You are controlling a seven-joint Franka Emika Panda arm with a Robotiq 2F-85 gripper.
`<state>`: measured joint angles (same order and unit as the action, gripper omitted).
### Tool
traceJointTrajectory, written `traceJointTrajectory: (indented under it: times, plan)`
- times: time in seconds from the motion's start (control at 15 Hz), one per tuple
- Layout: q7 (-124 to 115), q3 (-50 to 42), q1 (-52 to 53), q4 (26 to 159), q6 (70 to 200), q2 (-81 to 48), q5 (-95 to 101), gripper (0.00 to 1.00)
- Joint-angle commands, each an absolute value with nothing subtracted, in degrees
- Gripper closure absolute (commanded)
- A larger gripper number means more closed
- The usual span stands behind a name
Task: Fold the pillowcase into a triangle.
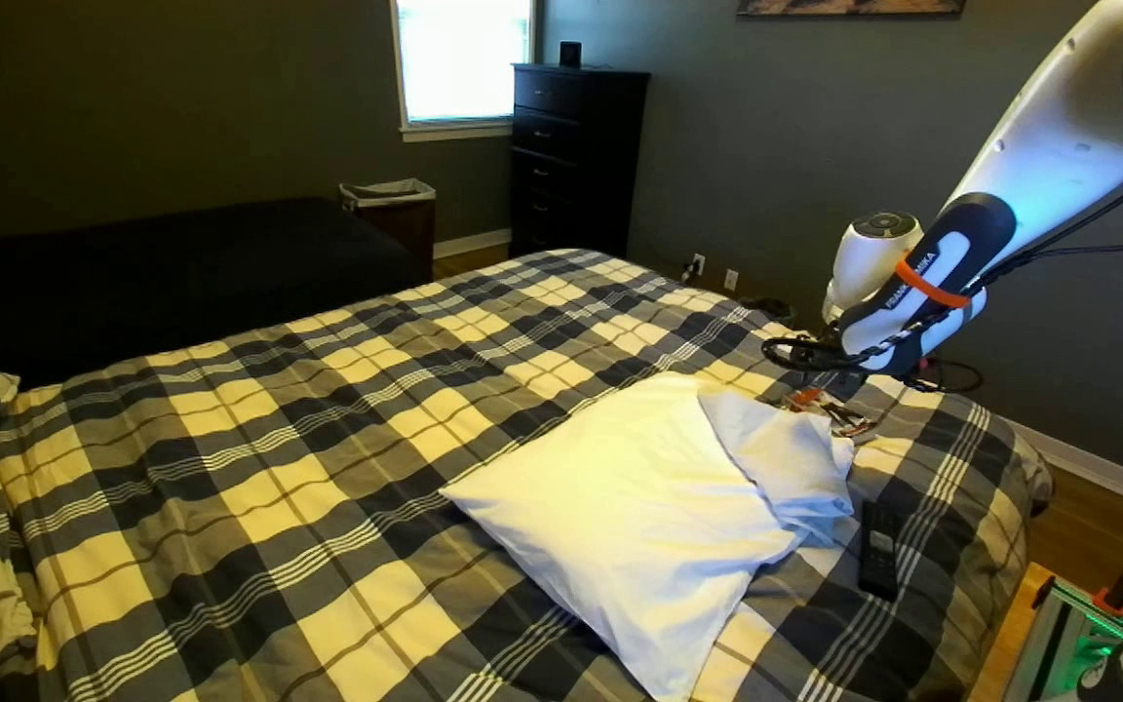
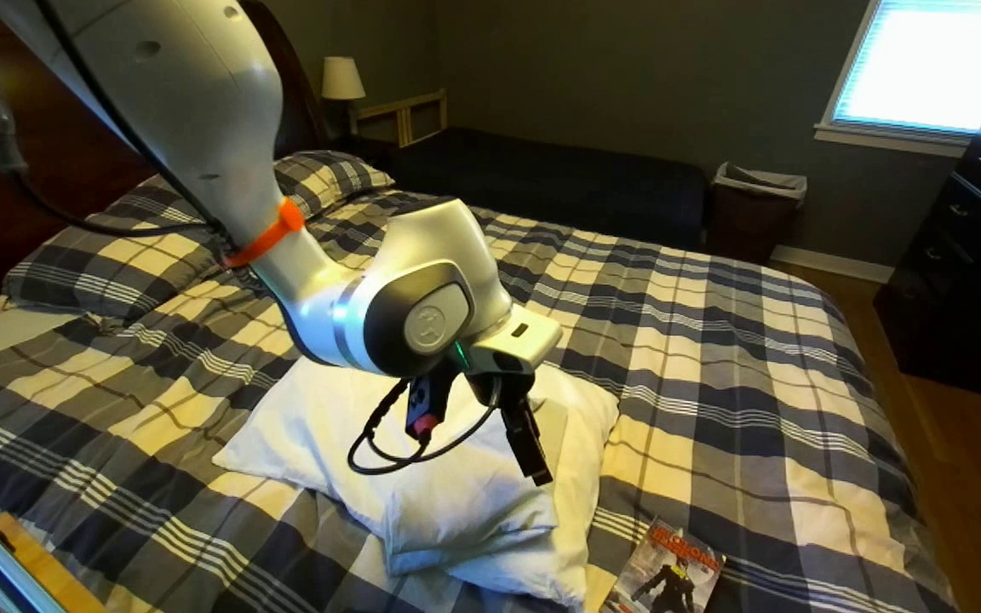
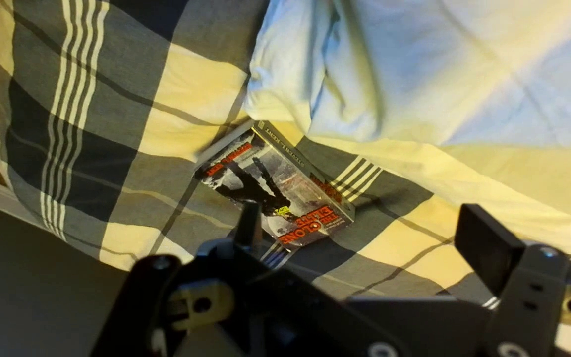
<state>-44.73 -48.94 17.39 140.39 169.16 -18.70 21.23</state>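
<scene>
Black two-fingered claw: spread wide, holding nothing.
Grey, red-lettered paperback book: lower, nearby; we should steer clear.
Plain white thin-cloth pillowcase: on the yellow, black and white plaid bedspread, one side folded in a rumpled flap.
Fold: we'd best pinch a corner, drawing it low across.

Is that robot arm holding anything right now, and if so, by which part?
Nothing: the end effector is open, its fingers apart, gripping neither the pillowcase nor the book.
</scene>
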Motion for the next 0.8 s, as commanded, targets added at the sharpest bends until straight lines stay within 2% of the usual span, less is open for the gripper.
traceJointTrajectory:
  times: [0.0, 0.73]
  plan:
    - [-42.3, -53.9, 20.7, 144.7, 170.5, -10.9, 27.2, 0.0]
    - [-30.7, -52.4, 19.9, 149.8, 159.8, 8.7, 26.3, 0.0]
